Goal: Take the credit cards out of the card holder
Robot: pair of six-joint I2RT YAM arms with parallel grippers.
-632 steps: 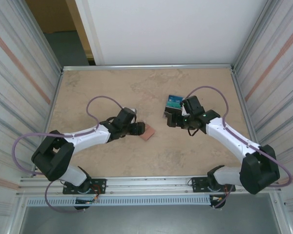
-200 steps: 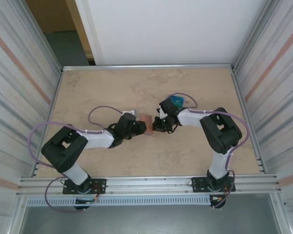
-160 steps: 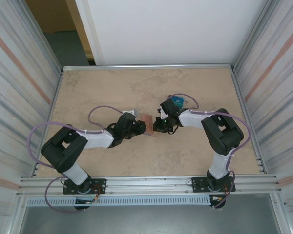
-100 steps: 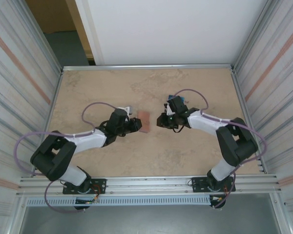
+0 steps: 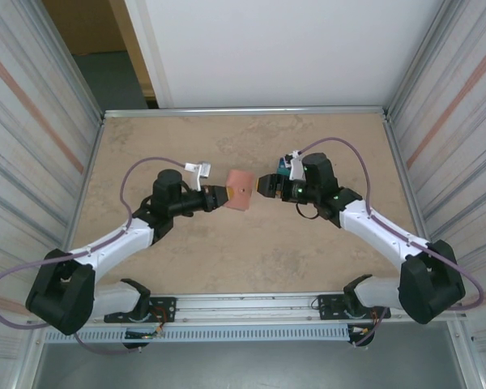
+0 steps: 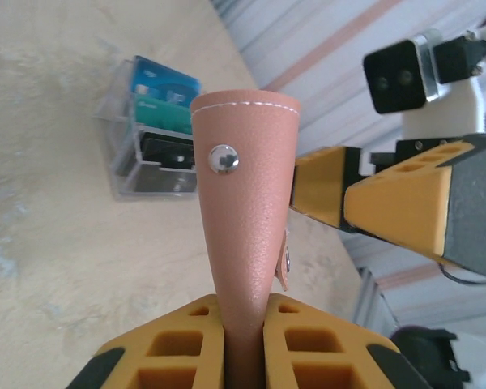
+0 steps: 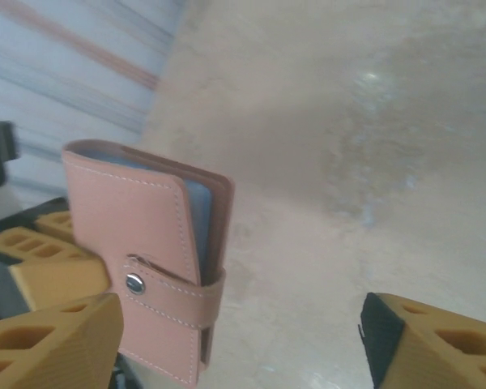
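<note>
Two grippers meet over the middle of the table. The left gripper is squeezed tight on one end of the holder and holds it up in the air, standing on edge, so the other arm can get at it. The right gripper waits at 3 o'clock from the holder with its jaws wide apart and nothing in them. I think it is getting ready to undo the tab, which is snapped shut. Only a blue edge shows between the covers, so the cards look to be inside and none is out. The box sits at 2 o'clock from the holder. A second ago both grippers were pinched shut close to the holder, lower down; now the holder is higher, toward 12 o'clock, and the right jaws have opened.
</note>
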